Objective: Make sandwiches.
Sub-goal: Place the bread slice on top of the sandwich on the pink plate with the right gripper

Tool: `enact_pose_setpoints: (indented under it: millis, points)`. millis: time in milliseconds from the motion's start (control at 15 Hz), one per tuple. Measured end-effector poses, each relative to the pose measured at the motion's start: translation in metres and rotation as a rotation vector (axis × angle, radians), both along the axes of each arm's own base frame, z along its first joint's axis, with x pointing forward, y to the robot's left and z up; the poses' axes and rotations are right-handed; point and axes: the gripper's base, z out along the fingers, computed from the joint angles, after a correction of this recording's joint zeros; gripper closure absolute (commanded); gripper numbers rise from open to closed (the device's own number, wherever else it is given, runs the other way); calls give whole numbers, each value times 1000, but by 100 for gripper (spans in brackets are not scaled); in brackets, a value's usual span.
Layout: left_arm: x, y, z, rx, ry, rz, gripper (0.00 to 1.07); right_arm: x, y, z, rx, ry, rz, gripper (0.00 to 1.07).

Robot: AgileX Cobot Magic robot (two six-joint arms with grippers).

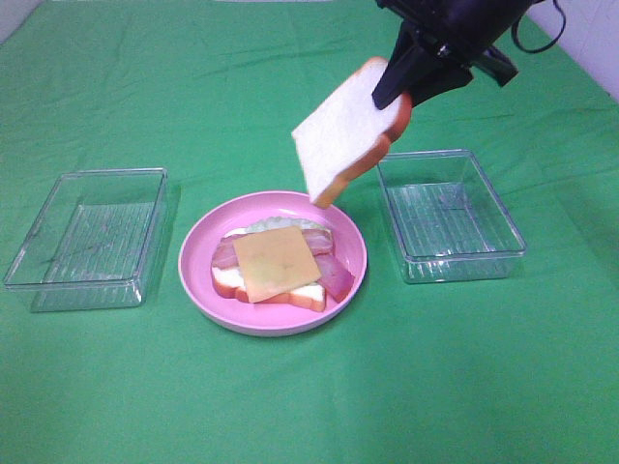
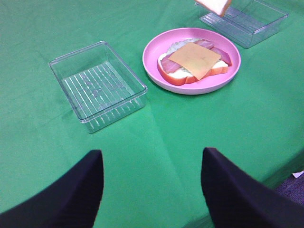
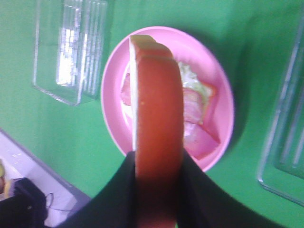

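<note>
Black right gripper (image 1: 398,89) jaws pinch a white bread slice (image 1: 345,131) by its crust, tilted in the air above the far rim of the pink plate (image 1: 198,285). Left gripper (image 2: 151,183) jaws stand spread, holding nothing, near the table's front edge. On the plate lies the open sandwich (image 1: 278,266): bread, lettuce, bacon, cheese uppermost. One clear tray (image 1: 89,240) flanks the plate on the left, another clear tray (image 1: 450,215) on the right, both apart from it. Green cloth (image 1: 435,387) covers the table.
</note>
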Motion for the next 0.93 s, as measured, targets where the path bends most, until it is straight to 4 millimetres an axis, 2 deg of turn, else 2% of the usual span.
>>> enact_pose_setpoints:
  millis: [133,400,533,733,933]
  points:
    - [0,0,0,0,0,0,48,-9,9,-28,113,59,-26,107]
    - [0,0,0,0,0,0,48,-25,30,-59,184,84,-68,107]
    - [0,0,0,0,0,0,48,-30,39,-69,213,75,-109,107]
    - [0,0,0,0,0,0,48,-25,44,-82,237,101,-164,107]
    - [0,0,0,0,0,0,48,-21,46,-113,230,183,-193,107]
